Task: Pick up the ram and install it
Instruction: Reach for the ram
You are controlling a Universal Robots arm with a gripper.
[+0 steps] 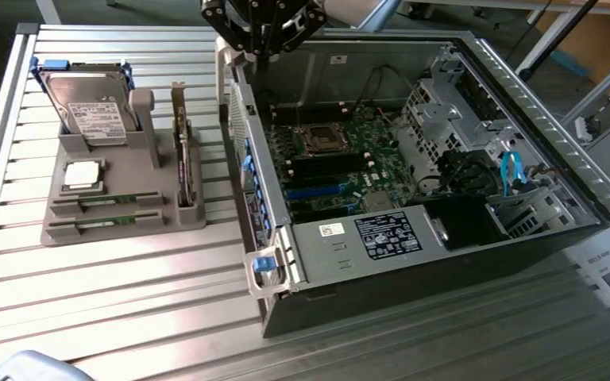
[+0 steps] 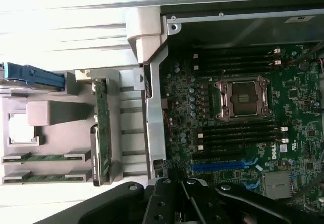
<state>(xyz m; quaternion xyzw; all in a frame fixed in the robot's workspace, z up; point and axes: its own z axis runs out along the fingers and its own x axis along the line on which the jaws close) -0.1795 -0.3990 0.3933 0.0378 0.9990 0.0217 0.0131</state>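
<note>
Two green ram sticks [image 1: 109, 200] [image 1: 107, 221] lie side by side in slots at the front of a grey holder [image 1: 72, 232] on the slatted table. In the wrist view they are the ram sticks [image 2: 45, 157] [image 2: 45, 177]. My gripper [image 1: 260, 44] hangs high over the side wall of the open computer case [image 1: 432, 254], near the holder. Its black fingers [image 2: 164, 198] sit together in the wrist view, shut with nothing between them. The motherboard [image 1: 337, 163] lies inside the case with black memory slots [image 2: 238, 133] beside an empty processor socket [image 2: 242, 97].
The holder also carries an upright hard drive [image 1: 88, 111], a square silver processor chip [image 1: 83, 175] and a dark expansion card [image 1: 183, 159] standing on edge. The case's side wall [image 1: 244, 143] rises between holder and motherboard. Drive cages and cables [image 1: 511, 171] fill the exterior view's right.
</note>
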